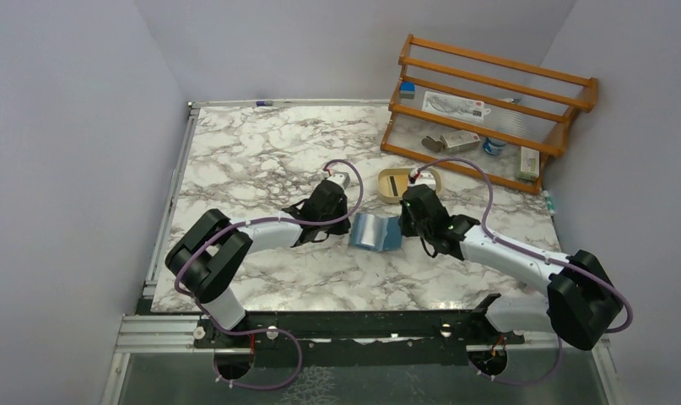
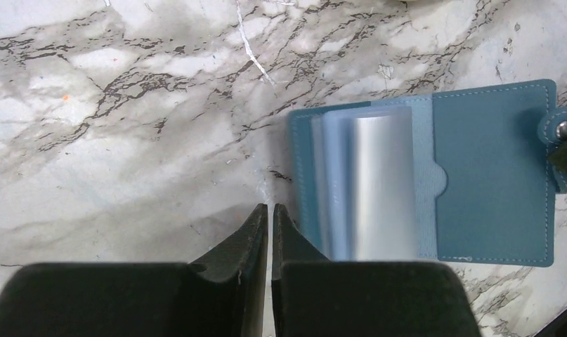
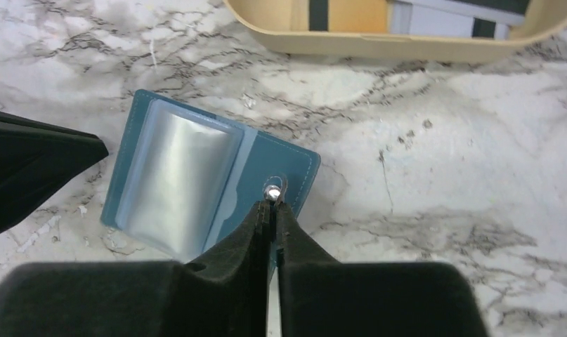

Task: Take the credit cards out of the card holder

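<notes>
Holder [image 1: 377, 231] lies open on desk [image 1: 261, 160], between hands. Right hand [image 3: 272, 205] clenched at its tab; left hand [image 2: 270, 209] near-clenched, empty. Likely light, floppy, with slick sleeves: pin by tab. 3 cards [image 3: 350, 14] in far tray [image 3: 379, 45].

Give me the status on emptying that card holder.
Done, it seems: a yellow-orange card, a whitish card and a third card lie in the tan tray, and the open card holder looks empty. In hand: the right gripper pinches its tab; the left gripper is shut beside it. Left: probably just letting go.
</notes>
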Controlling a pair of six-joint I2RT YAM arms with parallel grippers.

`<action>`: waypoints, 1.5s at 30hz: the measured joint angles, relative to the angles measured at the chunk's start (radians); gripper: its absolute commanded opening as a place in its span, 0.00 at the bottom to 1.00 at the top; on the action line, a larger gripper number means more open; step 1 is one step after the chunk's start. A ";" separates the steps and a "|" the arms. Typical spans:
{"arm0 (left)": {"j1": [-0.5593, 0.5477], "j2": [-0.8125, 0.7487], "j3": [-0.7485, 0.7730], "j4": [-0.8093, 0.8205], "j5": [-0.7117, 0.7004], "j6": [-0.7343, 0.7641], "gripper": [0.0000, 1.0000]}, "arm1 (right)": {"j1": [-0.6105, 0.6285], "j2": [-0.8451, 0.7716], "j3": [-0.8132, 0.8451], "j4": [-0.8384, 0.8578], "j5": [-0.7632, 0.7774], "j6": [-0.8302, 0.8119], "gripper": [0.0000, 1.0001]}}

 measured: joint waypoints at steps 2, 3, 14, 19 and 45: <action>0.000 0.000 0.000 -0.002 -0.002 0.000 0.08 | 0.000 -0.016 0.004 -0.055 0.022 0.018 0.44; 0.000 0.000 0.000 -0.002 -0.004 -0.001 0.08 | 0.000 -0.024 0.004 -0.080 0.031 0.028 0.52; 0.000 -0.026 0.000 -0.028 -0.004 -0.010 0.09 | 0.000 -0.076 -0.039 -0.166 0.016 0.095 0.65; 0.000 -0.059 0.001 -0.029 -0.004 -0.015 0.09 | -0.002 -0.076 -0.088 -0.152 -0.047 0.137 0.63; 0.137 -0.067 -0.167 0.213 0.218 -0.108 0.71 | -0.118 -0.260 -0.247 0.126 -0.293 0.277 0.01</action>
